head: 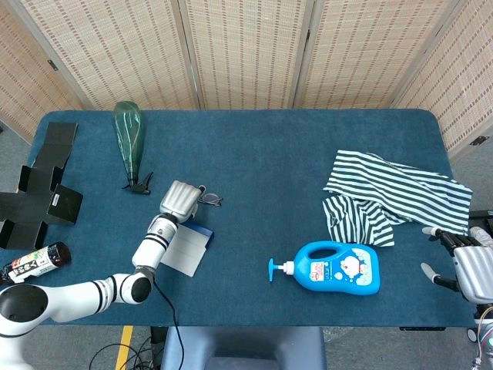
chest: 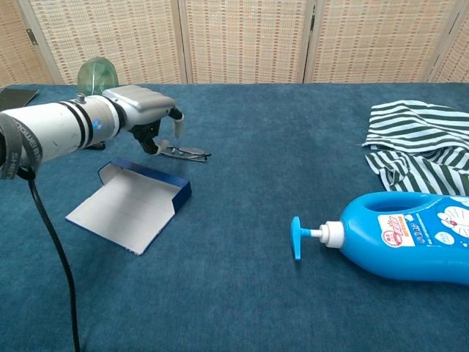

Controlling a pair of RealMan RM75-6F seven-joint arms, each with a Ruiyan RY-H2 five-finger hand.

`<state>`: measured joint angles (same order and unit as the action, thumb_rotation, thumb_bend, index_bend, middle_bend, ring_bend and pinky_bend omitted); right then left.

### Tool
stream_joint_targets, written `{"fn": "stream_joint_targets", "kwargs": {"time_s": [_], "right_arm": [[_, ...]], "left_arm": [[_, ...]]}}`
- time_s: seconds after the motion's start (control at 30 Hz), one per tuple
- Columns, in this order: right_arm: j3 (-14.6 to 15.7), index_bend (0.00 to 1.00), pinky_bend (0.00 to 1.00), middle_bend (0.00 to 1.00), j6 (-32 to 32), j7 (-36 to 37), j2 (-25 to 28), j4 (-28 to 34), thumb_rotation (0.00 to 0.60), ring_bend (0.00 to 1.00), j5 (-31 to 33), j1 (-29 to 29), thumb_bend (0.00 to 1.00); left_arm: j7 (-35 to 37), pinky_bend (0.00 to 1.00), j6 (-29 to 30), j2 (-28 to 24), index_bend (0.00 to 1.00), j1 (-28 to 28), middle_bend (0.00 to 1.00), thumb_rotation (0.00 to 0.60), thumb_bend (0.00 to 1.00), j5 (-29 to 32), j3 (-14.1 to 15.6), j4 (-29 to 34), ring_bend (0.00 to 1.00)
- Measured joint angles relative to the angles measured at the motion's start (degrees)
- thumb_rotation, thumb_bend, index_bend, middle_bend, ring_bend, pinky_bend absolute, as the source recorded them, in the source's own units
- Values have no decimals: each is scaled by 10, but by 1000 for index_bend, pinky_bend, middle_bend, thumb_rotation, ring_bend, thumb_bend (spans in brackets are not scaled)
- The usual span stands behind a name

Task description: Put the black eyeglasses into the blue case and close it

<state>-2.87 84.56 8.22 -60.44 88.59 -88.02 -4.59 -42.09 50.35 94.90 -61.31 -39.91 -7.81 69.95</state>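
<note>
eyeglasses (chest: pixel 187 152): you've got 1 black pair, just behind the blue case
blue case (chest: pixel 128 202): 1, lying open
hands: 2, your left hand (chest: pixel 150 110) over the case's far edge, your right hand (head: pixel 468 264) far right of the case
blue pump bottle (chest: pixel 401 233): 1, well right of the case
striped cloth (head: pixel 389 194): 1, right of the case
green bottle (head: pixel 130 141): 1, behind the case
black boxes (head: pixel 38 185): 1 flattened cluster, left of the case
small dark bottle (head: pixel 31 262): 1, left of the case
</note>
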Motion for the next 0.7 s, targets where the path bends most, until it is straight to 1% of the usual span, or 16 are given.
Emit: {"fn": "stream_joint_targets", "kwargs": {"time_s": [0.13, 0.3, 0.43, 0.7], "right_arm": [[0, 263, 391, 389, 2, 2, 1, -1, 600, 427, -1, 0, 238], [0, 263, 391, 389, 1, 5, 0, -4, 600, 427, 1, 2, 238], [0, 263, 391, 389, 3, 5, 1, -5, 600, 427, 3, 3, 238], [0, 262, 391, 389, 5, 6, 0, -6, 600, 428, 3, 5, 239]], "left_arm": [[13, 1000, -4, 22, 419, 4, 1000, 600, 400, -10, 1, -40, 1000], [25, 1000, -8, 49, 449, 7, 1000, 600, 397, -17, -3, -91, 1000], [37, 1000, -14, 68, 452, 9, 1000, 600, 397, -26, -11, -127, 1000], [48, 1000, -29, 96, 447, 10, 1000, 600, 397, -35, -24, -169, 1000]]}}
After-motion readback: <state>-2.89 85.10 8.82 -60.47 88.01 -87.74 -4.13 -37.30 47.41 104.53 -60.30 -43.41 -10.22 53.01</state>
